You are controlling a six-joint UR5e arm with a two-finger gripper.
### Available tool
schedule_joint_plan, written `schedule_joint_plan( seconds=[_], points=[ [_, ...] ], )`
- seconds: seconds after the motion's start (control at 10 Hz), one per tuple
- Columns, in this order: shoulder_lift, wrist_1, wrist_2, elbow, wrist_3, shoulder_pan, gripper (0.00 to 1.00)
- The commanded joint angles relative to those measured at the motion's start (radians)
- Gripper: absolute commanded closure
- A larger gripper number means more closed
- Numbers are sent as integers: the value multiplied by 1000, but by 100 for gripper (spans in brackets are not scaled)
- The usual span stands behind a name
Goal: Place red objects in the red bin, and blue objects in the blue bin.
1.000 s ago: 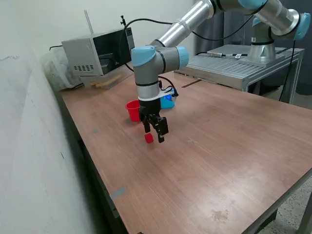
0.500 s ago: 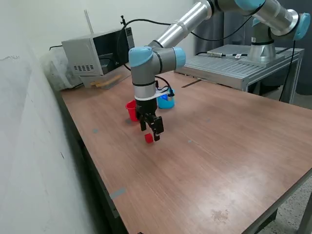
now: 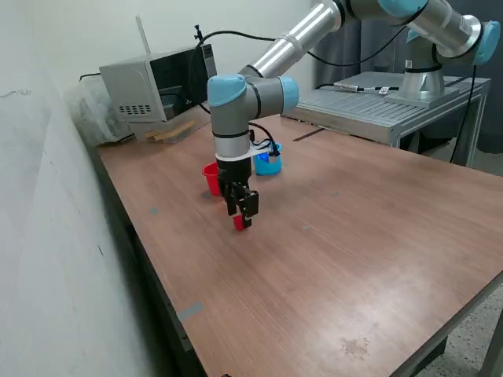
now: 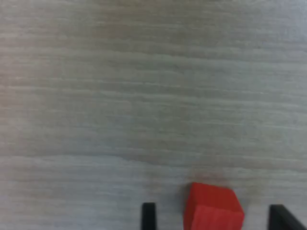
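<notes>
While my end effector (image 3: 240, 217) hangs low over the wooden counter (image 3: 354, 259), its two black fingers stand spread, one on each side of a small red cube (image 3: 239, 224) that rests on the wood. In the wrist view the fingertips (image 4: 149, 215) show as two dark tabs with the red cube (image 4: 213, 208) between them; it sits closer to one tab than the other, and neither visibly touches it.

From the exterior view, the cube lies toward the counter's long edge beside the pale wall, well in from that edge. Just behind my wrist stand the red cup (image 3: 211, 177) and the light blue cup (image 3: 268, 162), close together, the blue one partly hidden by my arm. Toward the near edge and the far side edge the brown surface runs broad and bare, giving wide room around me. At the back corner sits a grey microwave-like box (image 3: 157, 82), well apart from the cups.

Only the exterior view shows the cups, the box and the counter's edges. Only the wrist view shows the gap on each side of the cube and the wood grain ahead of it. No blue cubes are visible to me in either view.
</notes>
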Motion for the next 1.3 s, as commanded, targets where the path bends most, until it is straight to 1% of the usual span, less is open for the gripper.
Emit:
schedule_joint_plan(
  seconds=[0.0,0.4,0.5,0.6,0.7,0.8,0.9,1.0,1.2],
  points=[
    [3,-27,-1,8,53,-3,100],
    [3,-29,-6,10,53,-5,100],
    [2,-27,-33,10,53,-9,100],
    [-13,-27,-38,16,52,-11,100],
    [-61,-24,-37,17,52,-20,100],
    [-93,12,-37,11,34,-23,100],
    [-131,111,-34,8,27,-25,100],
    [-168,164,-31,7,15,-28,100],
    [-216,202,-31,0,12,-37,100]
  ],
)
